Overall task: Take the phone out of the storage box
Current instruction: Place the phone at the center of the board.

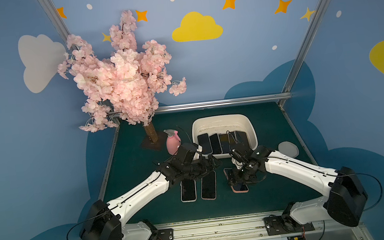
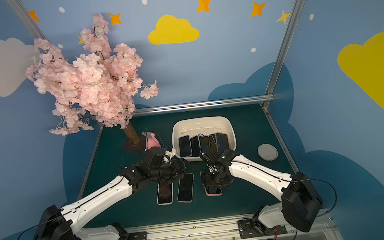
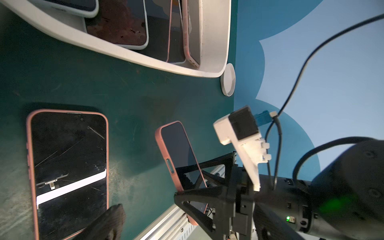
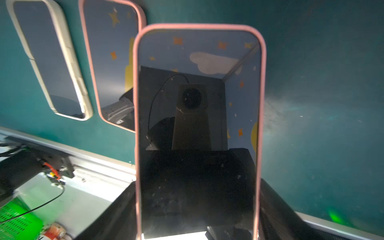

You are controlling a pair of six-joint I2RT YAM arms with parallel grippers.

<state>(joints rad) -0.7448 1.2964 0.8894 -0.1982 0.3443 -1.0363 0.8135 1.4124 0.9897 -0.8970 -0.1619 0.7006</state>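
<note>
The cream-white storage box (image 1: pixel 220 119) stands at the back middle of the green table, with several dark phones (image 1: pixel 215 143) lying side by side in it. In front of the box my right gripper (image 1: pixel 236 182) is shut on a pink-cased phone (image 4: pixel 197 93), its jaws pressing the two long edges. In the left wrist view that phone (image 3: pixel 176 149) is tilted, its far end low by the table. My left gripper (image 1: pixel 209 164) hangs open near the box's front left corner, with nothing between its fingers (image 3: pixel 110 220).
A white-cased phone (image 1: pixel 188 190) and a pink-cased phone (image 1: pixel 208 185) lie flat side by side on the table under my left arm. A pink spray bottle (image 1: pixel 172 143) and a cherry-blossom tree (image 1: pixel 121 72) stand at the back left. A grey disc (image 1: pixel 288 149) lies right of the box.
</note>
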